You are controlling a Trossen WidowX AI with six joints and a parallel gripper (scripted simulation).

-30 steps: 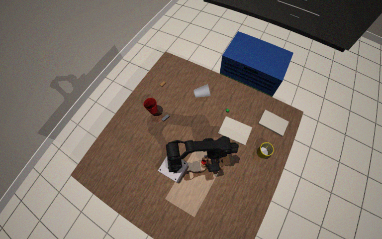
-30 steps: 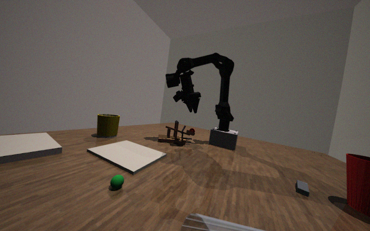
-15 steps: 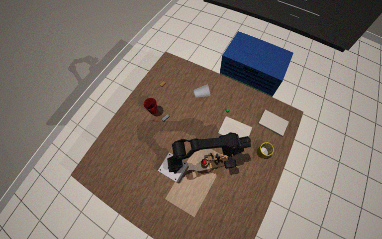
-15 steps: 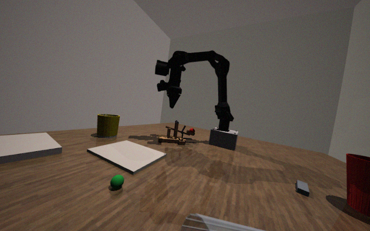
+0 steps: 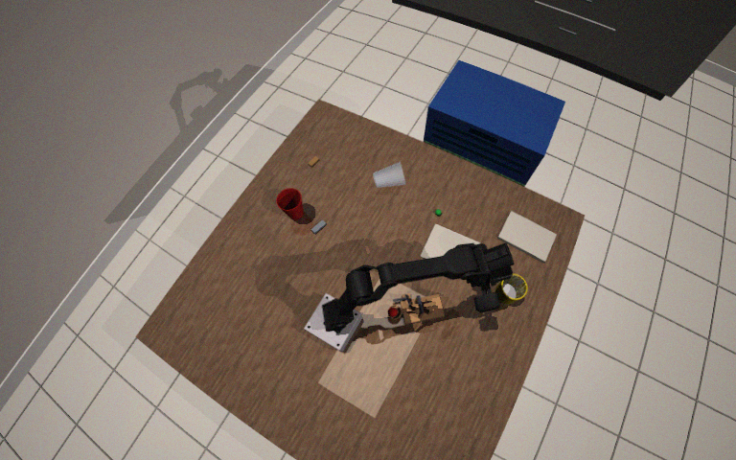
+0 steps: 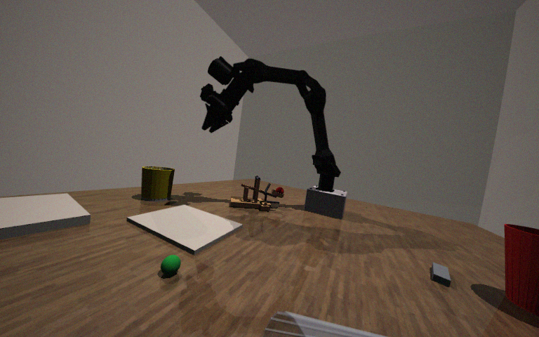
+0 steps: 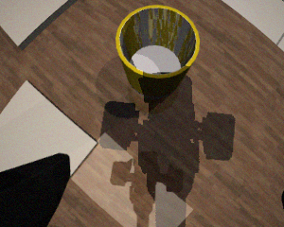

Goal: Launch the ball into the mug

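Observation:
The red ball (image 5: pixel 393 311) (image 6: pixel 279 190) sits in the cup at the end of the catapult's arm. The wooden catapult (image 5: pixel 433 307) (image 6: pixel 241 203) stands between the robot base and the yellow mug, its cup end toward the base. The yellow mug (image 5: pixel 514 289) (image 6: pixel 157 183) (image 7: pixel 133 78) stands upright, and no ball shows inside it. My gripper (image 6: pixel 207 129) (image 7: pixel 176 182) is open and empty, high above the table on the mug's side of the catapult. The wrist view shows the mug ahead of the fingers and not the catapult. The fingertips are hard to make out in the top view.
Two white slabs (image 5: pixel 440 241) (image 5: pixel 527 235) lie beside the mug and catapult. A green ball (image 5: pixel 438 212) (image 6: pixel 170 265), a tipped white cup (image 5: pixel 389 175), a red cup (image 5: pixel 289 200) (image 6: pixel 531 271) and a grey block (image 5: pixel 318 226) (image 6: pixel 440 274) are farther off.

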